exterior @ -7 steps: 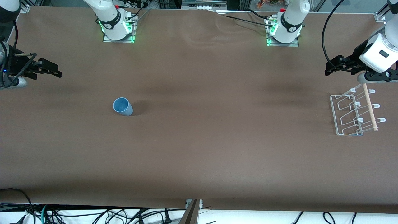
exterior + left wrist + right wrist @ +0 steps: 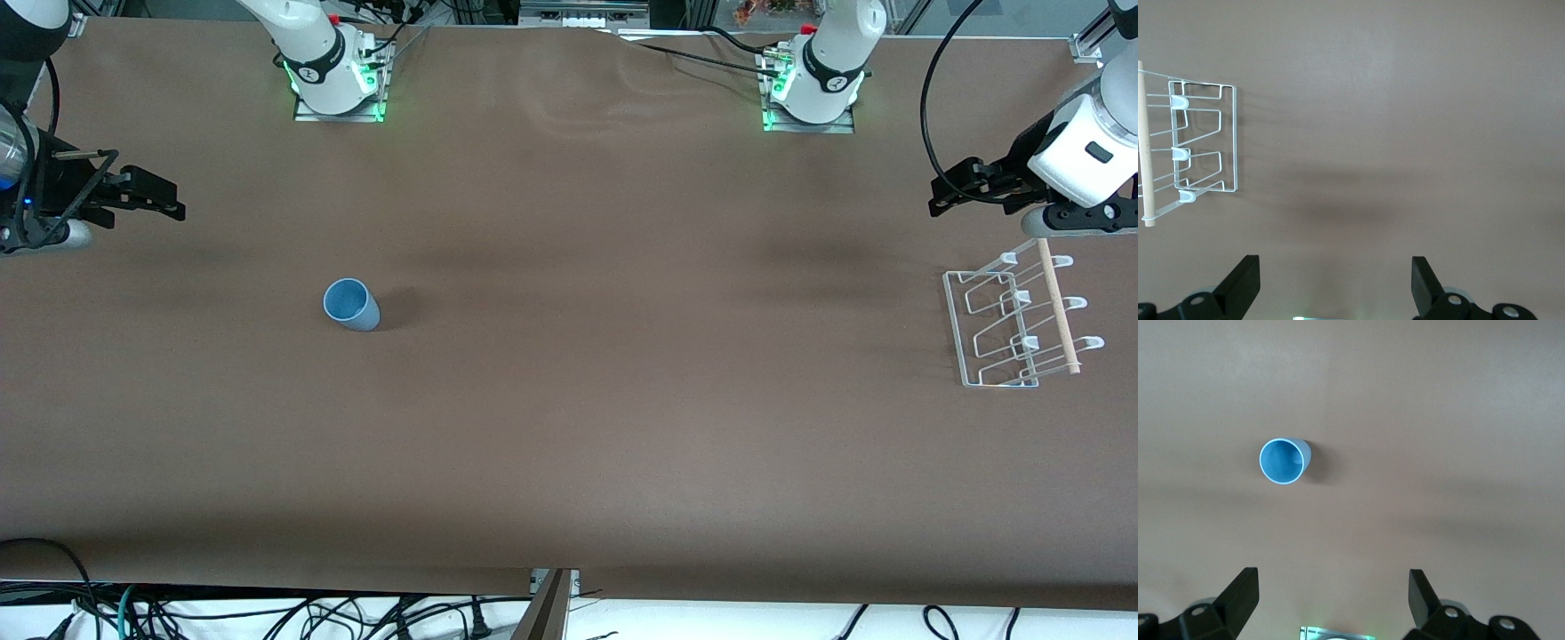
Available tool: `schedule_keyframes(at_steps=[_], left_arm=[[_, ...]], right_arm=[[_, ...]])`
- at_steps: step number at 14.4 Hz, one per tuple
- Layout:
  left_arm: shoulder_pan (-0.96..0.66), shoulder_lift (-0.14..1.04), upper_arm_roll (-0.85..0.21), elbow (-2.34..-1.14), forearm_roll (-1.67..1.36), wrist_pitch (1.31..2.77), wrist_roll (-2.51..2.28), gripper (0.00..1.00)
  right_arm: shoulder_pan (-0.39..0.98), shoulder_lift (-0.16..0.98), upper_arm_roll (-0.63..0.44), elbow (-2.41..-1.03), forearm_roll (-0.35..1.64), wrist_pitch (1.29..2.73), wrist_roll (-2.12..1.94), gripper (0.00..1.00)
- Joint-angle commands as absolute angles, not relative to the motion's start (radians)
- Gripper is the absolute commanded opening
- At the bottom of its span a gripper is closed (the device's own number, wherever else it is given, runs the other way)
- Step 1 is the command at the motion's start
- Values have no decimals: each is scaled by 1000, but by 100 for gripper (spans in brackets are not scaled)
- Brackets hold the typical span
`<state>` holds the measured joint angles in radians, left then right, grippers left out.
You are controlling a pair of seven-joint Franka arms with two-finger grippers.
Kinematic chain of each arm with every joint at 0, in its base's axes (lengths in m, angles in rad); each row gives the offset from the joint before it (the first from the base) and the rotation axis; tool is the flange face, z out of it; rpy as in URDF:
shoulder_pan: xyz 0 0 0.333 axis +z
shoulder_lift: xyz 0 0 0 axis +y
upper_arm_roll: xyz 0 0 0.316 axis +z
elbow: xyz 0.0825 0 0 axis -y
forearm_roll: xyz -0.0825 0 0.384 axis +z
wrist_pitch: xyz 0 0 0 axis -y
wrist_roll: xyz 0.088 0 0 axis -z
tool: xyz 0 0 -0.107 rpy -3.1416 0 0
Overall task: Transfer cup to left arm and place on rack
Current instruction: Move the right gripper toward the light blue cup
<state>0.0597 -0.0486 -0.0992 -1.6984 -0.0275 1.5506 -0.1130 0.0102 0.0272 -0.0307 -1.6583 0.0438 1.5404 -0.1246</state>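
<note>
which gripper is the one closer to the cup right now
The right gripper, open over the right arm's end of the table where the cup stands upright. The left gripper, also open, hangs by the rack at the left arm's end.

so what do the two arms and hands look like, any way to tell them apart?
Both arms are white with black joint bands and green lights at the bases. The left hand is black, an open linkage on a boxy white wrist, with a black cable looping above it. The right hand is black too, on a shiny silver wrist with a blue light. Each wrist view shows two black wedge fingertips.
</note>
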Motion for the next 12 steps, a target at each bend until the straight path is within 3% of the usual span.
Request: schedule_keyframes(at_steps=[1,6,10,12], left_arm=[[66,-43,-109,-1680,-11,1537,-126,100],[66,-41,-107,-1680,-11,1536,-126,100],[66,-43,-109,-1680,-11,1536,-126,100],[66,-41,-109,-1680,-11,1536,-126,100]], right_arm=[[11,46,-29,-1654,41,1517,-137,99],[97,242,-28,-1683,38,1586,-123,99],[137,284,-28,-1853,32,1846,-95,99],[143,319,-28,-1878,31,1891,-92,99]])
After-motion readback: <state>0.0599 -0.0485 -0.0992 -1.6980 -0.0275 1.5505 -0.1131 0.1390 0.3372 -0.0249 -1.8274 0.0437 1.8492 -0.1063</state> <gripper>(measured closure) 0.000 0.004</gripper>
